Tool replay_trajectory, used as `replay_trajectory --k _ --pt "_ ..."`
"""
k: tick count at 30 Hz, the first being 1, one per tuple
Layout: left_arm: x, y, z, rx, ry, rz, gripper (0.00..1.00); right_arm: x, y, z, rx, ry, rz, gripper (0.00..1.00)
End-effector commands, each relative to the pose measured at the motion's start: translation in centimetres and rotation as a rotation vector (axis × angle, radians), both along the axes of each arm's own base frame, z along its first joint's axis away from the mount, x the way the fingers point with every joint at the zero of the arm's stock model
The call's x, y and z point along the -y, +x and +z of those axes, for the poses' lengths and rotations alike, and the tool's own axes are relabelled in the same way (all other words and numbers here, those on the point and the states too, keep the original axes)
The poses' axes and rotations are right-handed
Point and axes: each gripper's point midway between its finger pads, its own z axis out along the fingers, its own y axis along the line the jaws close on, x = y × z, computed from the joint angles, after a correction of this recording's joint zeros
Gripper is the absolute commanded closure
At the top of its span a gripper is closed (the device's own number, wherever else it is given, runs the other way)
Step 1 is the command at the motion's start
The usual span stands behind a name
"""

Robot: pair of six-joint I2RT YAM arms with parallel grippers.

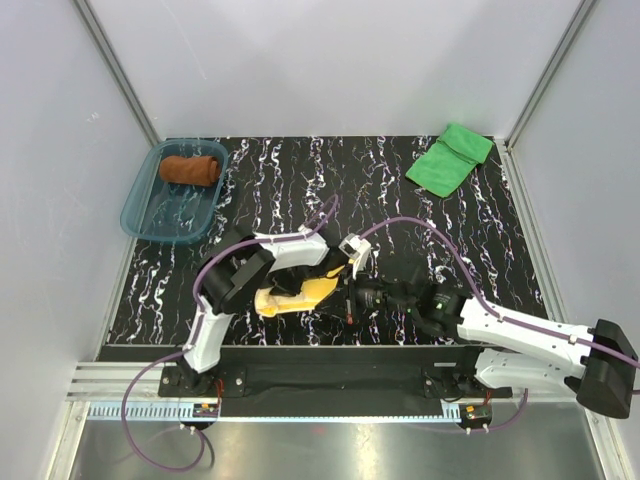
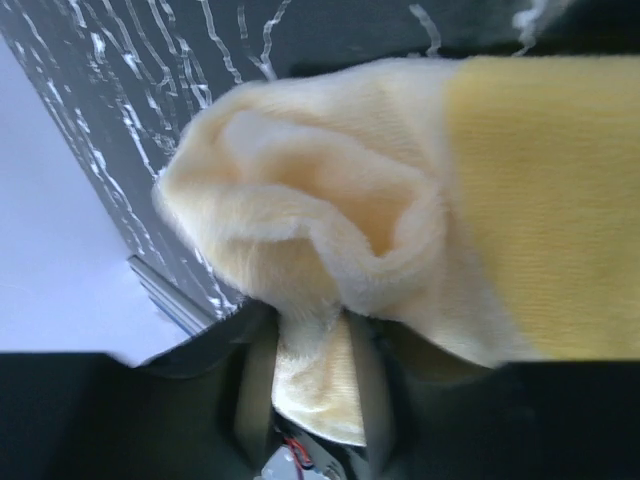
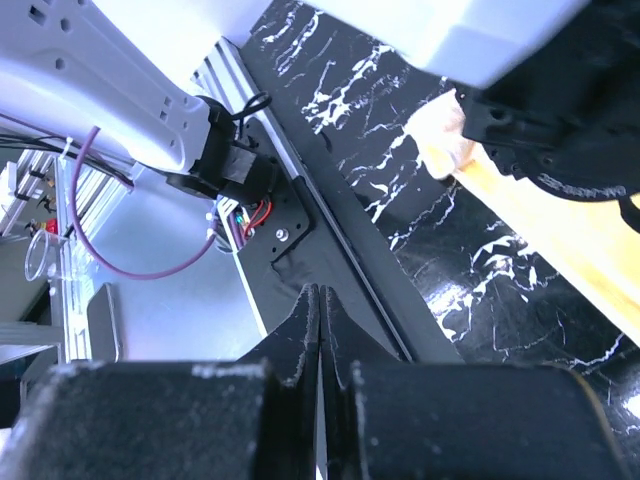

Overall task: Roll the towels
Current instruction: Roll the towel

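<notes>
The pale yellow towel [image 1: 300, 293] lies bunched and partly folded on the black marbled table near its front edge. My left gripper [image 1: 297, 281] is partly open around a fold of it; in the left wrist view the cloth [image 2: 330, 200] fills the frame and a flap lies between the fingers [image 2: 312, 345]. My right gripper [image 1: 349, 300] is shut and empty just right of the towel, its tips [image 3: 320, 296] high over the marbled table, with the towel [image 3: 560, 235] off to one side. The rust-brown towel [image 1: 190, 169] lies rolled in the tray. The bright green towel [image 1: 449, 159] lies folded at the far right.
The translucent teal tray [image 1: 150, 215] stands at the far left of the table. White walls enclose the table on three sides. The black front rail [image 3: 330, 215] and the left arm's base [image 3: 225, 165] are well away from my right gripper, toward the front.
</notes>
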Motion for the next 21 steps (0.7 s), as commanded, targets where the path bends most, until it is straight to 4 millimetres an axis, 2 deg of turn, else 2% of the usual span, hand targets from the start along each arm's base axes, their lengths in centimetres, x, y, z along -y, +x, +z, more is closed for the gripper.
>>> replay_trajectory --k 1,2,6,11,16,17,20,21 --pt "8.6 0.4 -5.2 0.014 -0.459 0.075 0.54 -0.5 0.0 2.4 0.078 0.076 0.012 1.00" --pt "9.3 0.7 -5.2 0.028 -0.501 0.074 0.51 -0.4 -0.1 2.5 0.079 0.076 0.008 1.00" --pt "9.5 0.6 -3.5 0.062 -0.558 0.068 0.41 0.4 -0.4 3.5 0.090 0.079 -0.012 1.00" --pt "9.7 2.1 0.3 0.141 -0.601 0.046 0.33 1.8 -1.0 6.0 0.110 0.114 -0.028 1.00" --pt "9.2 3.9 4.4 0.228 -0.701 0.065 0.21 2.8 -0.9 6.5 0.114 0.105 -0.057 1.00" --pt "8.8 4.2 5.8 0.257 -0.723 0.066 0.20 3.0 -0.8 6.5 0.113 0.103 -0.069 1.00" --pt "7.7 4.3 7.7 0.317 -0.754 0.079 0.17 3.6 -0.6 5.8 0.106 0.073 -0.098 1.00" --pt "7.5 4.0 7.9 0.324 -0.770 0.089 0.16 4.1 0.4 5.5 0.109 0.053 -0.158 1.00"
